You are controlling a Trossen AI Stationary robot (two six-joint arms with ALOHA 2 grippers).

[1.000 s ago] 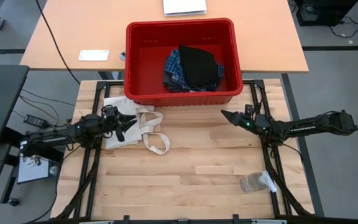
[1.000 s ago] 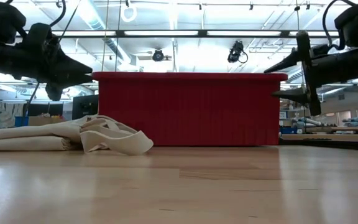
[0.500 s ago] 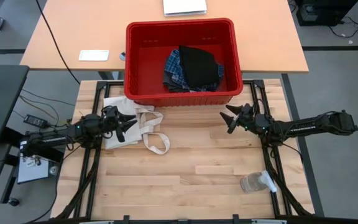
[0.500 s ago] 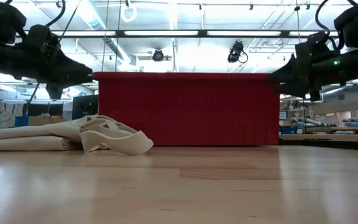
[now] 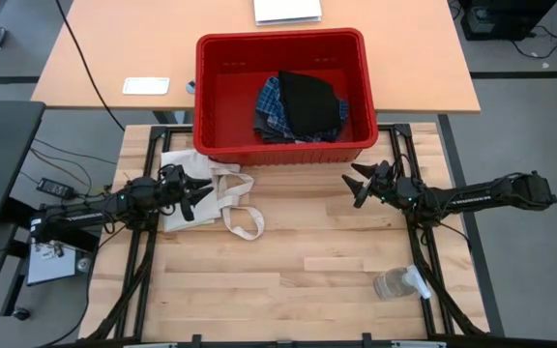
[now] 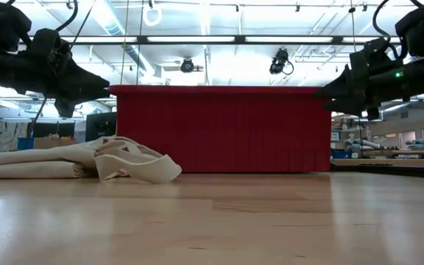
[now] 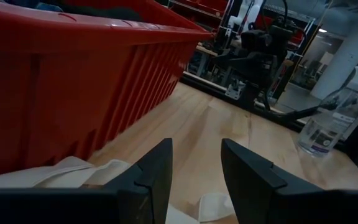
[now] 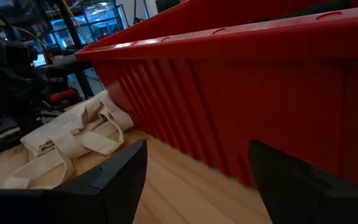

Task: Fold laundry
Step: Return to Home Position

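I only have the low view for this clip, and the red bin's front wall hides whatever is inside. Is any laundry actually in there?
Observer: Yes. From above, a black garment lies on a blue-and-white plaid shirt in the right half of the red bin.
Operator: Are the grippers holding anything?
Observer: No. The left gripper is open over the cream tote bag, and the right gripper is open in front of the bin. Both are empty.
Operator: Anything else on the table?
Observer: A clear bottle near the right front edge.
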